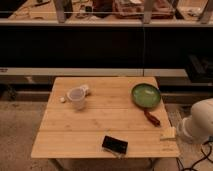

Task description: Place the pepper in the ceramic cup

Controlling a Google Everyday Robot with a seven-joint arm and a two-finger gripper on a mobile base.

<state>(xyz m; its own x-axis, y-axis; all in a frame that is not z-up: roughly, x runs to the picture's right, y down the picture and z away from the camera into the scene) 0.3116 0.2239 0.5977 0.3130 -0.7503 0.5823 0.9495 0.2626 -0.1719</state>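
Black box [115, 145]; pepper [152, 119] beside green dish [146, 95]; ceramic cup [76, 98]; claw at right edge.

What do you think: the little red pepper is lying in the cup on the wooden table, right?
Not quite. The camera view shows the pepper lying on the wooden table itself, right beside the green dish, not in the cup, which stands apart across the table. The gripper shows by the table's edge.

Left, cup [76, 97]; pepper [152, 118] before dish [146, 95]; gripper [169, 133] right of pepper
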